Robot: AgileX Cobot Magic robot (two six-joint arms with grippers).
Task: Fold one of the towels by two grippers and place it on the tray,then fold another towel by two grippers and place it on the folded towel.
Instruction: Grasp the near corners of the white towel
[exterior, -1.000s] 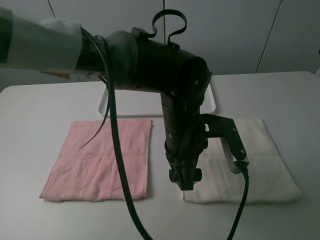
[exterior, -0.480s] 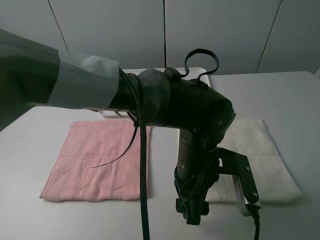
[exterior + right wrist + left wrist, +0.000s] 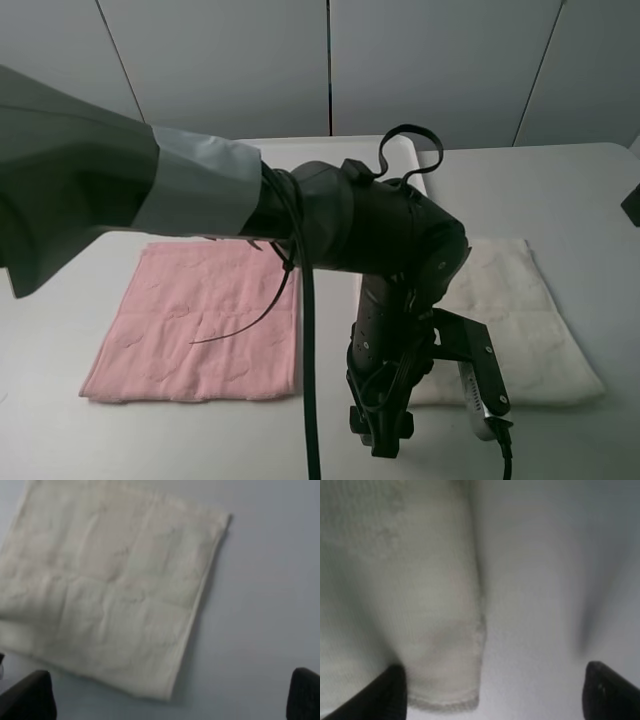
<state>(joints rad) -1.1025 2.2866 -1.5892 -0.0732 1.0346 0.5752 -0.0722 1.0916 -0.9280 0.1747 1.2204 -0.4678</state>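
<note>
The cream-white towel (image 3: 530,320) is laid flat and unfolded on the right part of the white table (image 3: 560,190), and its left side is hidden in the exterior view by the dark left arm (image 3: 390,240), which reaches across the middle. The towel is nearly square, so no clear long axis can be given; two of its edges run along the near edge of the table and the other two run away from it. The pale pink towel (image 3: 200,320) is laid flat in the same way on the left part of the table, apart from the cream-white one, with a strip of bare table between them. The tray (image 3: 320,150) is seen behind both towels, with its long side running left to right, but most of it is covered by the arm. The left gripper (image 3: 495,695) is held low over the near left corner of the cream-white towel (image 3: 410,605). Its jaws are kept wide apart: one finger (image 3: 390,692) is seen over the cloth, the other over bare table, and the hemmed corner lies between them; nothing is gripped. The right gripper (image 3: 167,697) is held higher above the table, also with its jaws wide apart and nothing in them, and only part of the cream-white towel (image 3: 110,590) is seen below it.
</note>
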